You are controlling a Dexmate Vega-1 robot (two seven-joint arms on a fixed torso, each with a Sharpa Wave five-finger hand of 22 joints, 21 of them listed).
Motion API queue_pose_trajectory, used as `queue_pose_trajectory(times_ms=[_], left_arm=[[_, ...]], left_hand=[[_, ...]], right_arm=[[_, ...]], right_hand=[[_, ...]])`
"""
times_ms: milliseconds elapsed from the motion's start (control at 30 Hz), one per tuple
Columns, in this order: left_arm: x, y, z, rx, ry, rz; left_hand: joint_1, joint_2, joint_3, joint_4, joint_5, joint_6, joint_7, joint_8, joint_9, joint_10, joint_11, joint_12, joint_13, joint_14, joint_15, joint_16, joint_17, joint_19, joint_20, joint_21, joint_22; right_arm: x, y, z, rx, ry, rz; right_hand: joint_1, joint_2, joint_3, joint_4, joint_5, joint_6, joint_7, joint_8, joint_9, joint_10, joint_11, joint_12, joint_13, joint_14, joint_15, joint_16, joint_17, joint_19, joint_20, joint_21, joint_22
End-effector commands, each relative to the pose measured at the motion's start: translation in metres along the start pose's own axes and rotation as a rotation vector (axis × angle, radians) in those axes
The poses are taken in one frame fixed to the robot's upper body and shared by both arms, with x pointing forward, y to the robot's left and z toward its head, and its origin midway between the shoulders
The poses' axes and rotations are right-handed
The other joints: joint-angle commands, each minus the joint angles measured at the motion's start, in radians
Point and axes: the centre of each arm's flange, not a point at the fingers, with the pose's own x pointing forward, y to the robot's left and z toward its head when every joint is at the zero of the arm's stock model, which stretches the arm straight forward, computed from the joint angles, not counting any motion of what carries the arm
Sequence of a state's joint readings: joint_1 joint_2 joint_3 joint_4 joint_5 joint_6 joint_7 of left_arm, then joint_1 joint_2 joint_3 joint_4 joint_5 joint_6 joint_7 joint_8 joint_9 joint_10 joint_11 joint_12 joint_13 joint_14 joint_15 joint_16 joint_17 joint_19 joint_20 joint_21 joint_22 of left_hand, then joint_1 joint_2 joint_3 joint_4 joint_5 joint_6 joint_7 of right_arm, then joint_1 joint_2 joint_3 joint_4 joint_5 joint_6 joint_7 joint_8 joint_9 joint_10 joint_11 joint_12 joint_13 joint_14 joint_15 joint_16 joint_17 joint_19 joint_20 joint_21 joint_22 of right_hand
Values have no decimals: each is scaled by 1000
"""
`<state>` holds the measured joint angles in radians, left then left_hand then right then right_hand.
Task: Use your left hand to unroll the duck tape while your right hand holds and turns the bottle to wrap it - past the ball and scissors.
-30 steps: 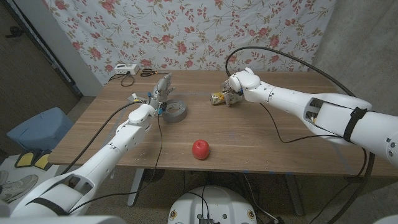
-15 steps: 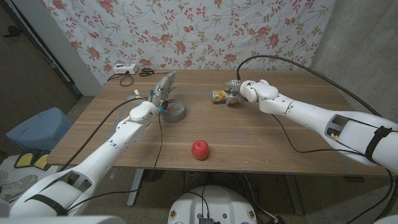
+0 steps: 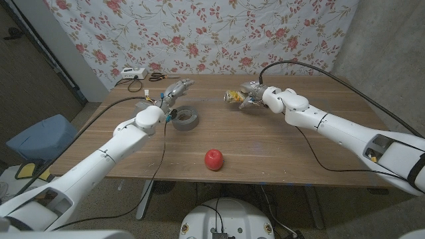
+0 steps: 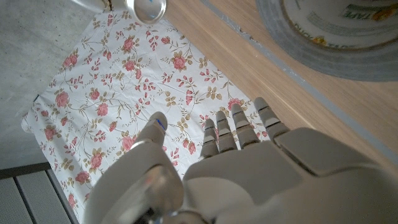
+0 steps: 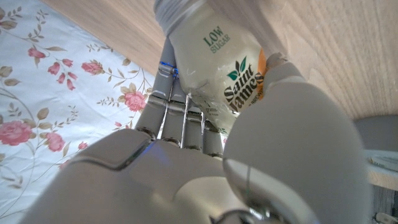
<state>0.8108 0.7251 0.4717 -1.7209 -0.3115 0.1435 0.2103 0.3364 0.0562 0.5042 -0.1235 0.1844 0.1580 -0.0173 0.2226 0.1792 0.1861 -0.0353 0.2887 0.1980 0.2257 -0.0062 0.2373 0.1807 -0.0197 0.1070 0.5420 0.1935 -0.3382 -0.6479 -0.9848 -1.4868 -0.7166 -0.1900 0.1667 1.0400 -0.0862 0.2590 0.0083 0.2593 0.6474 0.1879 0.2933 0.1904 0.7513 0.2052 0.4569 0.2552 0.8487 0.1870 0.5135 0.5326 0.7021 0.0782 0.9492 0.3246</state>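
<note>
At the far middle of the counter [image 3: 279,143], my right robot hand [image 3: 253,96] grips the bottle [image 3: 233,99]. My left robot hand [image 3: 174,93] hovers with fingers spread, holding nothing, above the tape roll [image 3: 184,117]. The red ball [image 3: 213,159] sits near the front edge.

The right hand [image 3: 255,95] has carried the bottle [image 3: 234,97] a little farther back and up from where it lay on the desk [image 3: 279,149], and its arm now reaches flatter across the far side; the left hand [image 3: 174,91] has swung from upright to a lower slant, its fingers [image 3: 186,83] now pointing past the tape roll [image 3: 183,117] toward the far edge.
</note>
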Motion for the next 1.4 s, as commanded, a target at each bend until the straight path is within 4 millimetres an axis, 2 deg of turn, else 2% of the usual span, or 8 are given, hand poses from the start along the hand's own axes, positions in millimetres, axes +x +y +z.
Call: queue_pose_trajectory(times_ms=[33,300,400,633,800,967,1267,1400], left_arm=[[-35,5,28,343,52,54],[-53,-3,42,560,114,59],[-58,-5,45,610,140,68],[-69,-9,51,774,222,70],[-71,-11,51,842,282,21],[-71,-15,53,936,334,-14],[-59,-24,55,1099,408,-97],[-54,-28,58,1170,423,-113]], left_hand=[[6,-29,-11,-16,-4,52,-7,12,4,57,9,16,9,52,-16,19,13,16,8,-1,5],[92,-48,-17,-52,4,94,0,12,7,124,11,35,27,133,-43,65,40,154,-21,49,9],[138,-73,-27,-57,7,122,-11,16,7,160,-9,46,33,165,-64,85,50,196,-29,66,11],[181,-100,-41,-57,9,166,-6,24,8,187,-19,52,39,185,-71,101,59,227,-31,80,12],[186,-146,-78,-41,13,161,-17,11,9,155,-15,36,47,131,-55,87,70,158,-11,56,13],[200,-156,-98,-32,24,193,-38,15,11,158,-68,33,53,101,-48,87,84,70,27,24,16],[172,-185,-144,-5,45,185,-55,-7,11,120,-82,4,62,-50,10,47,108,-90,83,-34,26],[174,-189,-150,-6,49,178,-50,-11,11,110,-84,-1,64,-79,17,35,109,-115,93,-44,26]], right_arm=[[-27,-17,-1,10,-4,-120],[-35,-16,-1,23,-15,-143],[-37,-17,-1,28,-18,-145],[-41,-17,-1,33,-26,-155],[-42,-17,1,39,-34,-164],[-42,-17,2,47,-37,-161],[-40,-16,3,45,-33,-167],[-38,-16,3,50,-33,-169]], right_hand=[[204,247,7,4,6,309,-196,-2,1,246,-232,-3,-2,302,-405,-3,1,85,-234,9,-1],[203,246,7,7,8,314,-199,-7,1,252,-234,-12,-9,307,-404,-9,-2,70,-236,14,-5],[203,246,7,8,9,315,-200,-9,1,257,-235,-14,-11,309,-405,-11,-3,67,-237,17,-6],[202,246,7,10,11,319,-200,-12,2,262,-236,-20,-16,314,-405,-14,-5,63,-238,24,-10],[202,246,7,12,12,321,-200,-15,2,268,-237,-24,-19,318,-405,-16,-6,61,-238,29,-12],[201,246,6,13,13,325,-202,-16,3,270,-235,-29,-22,321,-405,-18,-6,60,-240,34,-14],[202,244,6,14,15,329,-202,-20,3,271,-242,-35,-21,325,-407,-22,-8,51,-241,41,-19],[203,242,6,13,17,332,-201,-21,3,274,-241,-36,-19,325,-408,-24,-8,49,-242,44,-21]])
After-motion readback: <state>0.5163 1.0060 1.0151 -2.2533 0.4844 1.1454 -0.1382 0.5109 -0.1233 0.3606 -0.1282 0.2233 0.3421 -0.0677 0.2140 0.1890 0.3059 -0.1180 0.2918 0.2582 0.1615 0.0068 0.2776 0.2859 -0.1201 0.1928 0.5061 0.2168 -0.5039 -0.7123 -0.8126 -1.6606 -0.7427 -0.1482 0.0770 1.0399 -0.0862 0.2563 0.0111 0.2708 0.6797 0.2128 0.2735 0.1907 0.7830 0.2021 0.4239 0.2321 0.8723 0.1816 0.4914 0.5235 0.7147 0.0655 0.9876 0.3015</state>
